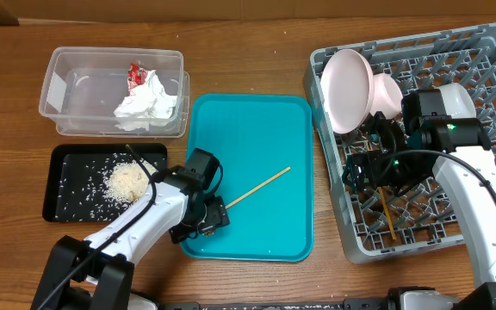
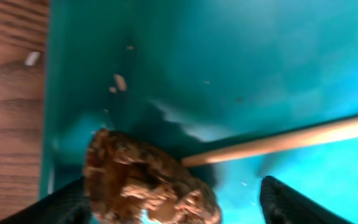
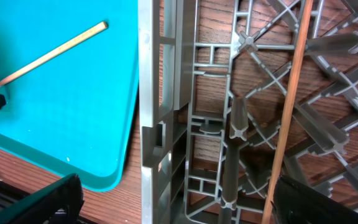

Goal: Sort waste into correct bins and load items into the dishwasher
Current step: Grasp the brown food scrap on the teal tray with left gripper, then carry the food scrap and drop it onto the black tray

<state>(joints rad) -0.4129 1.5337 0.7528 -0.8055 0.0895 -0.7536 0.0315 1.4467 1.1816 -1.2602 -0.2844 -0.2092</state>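
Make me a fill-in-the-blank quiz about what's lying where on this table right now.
1. The crumpled napkin lies in the clear tub beside a ____ wrapper.
2. The rice is piled in the ____ tray.
3. One chopstick lies on the ____ serving tray.
4. A ____ food scrap sits between the fingers of the open left gripper.
Missing words: red, black, teal, brown.

tub (image 1: 58, 82) behind scrap bin (image 1: 63, 202), serving tray (image 1: 265, 138) between them and rack (image 1: 489, 77)

The left claw (image 1: 201, 217) (low) and right claw (image 1: 370, 168) (raised) spread wide.
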